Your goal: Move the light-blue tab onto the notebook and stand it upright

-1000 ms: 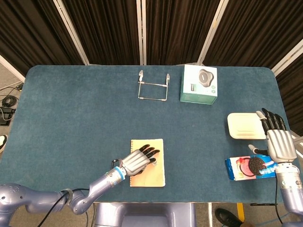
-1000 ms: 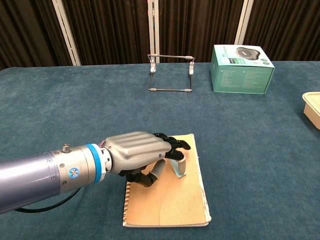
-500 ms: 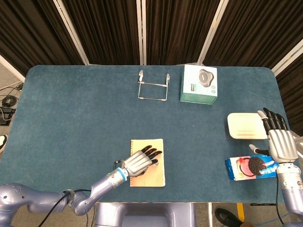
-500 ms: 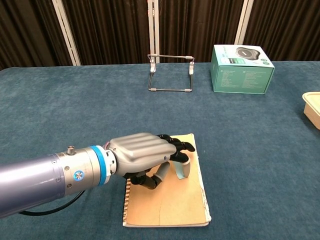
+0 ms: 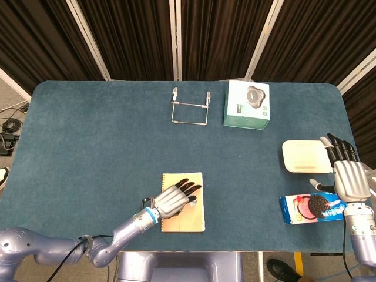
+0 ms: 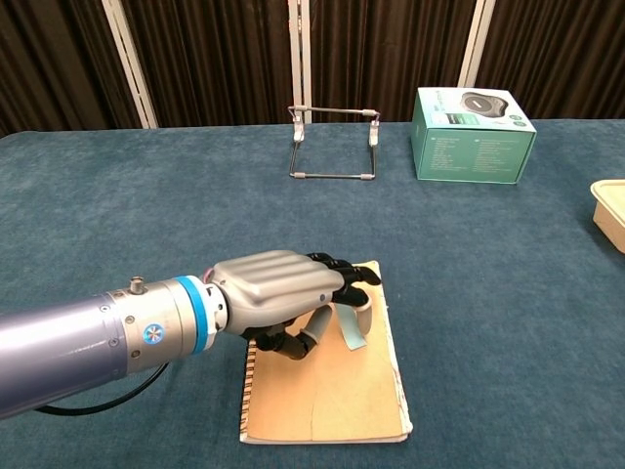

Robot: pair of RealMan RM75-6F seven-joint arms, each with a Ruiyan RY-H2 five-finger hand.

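Holding the light-blue tab [image 6: 352,323] on the notebook [image 6: 337,391], the left hand [image 6: 278,298] has tipped it more upright since earlier; the right hand [image 5: 346,173] stays spread, empty, at three o'clock on the counter [image 5: 106,135].

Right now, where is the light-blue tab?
In the chest view, the light-blue tab stands on the tan spiral notebook at the table's near edge, under the fingertips of the left hand, which holds it.
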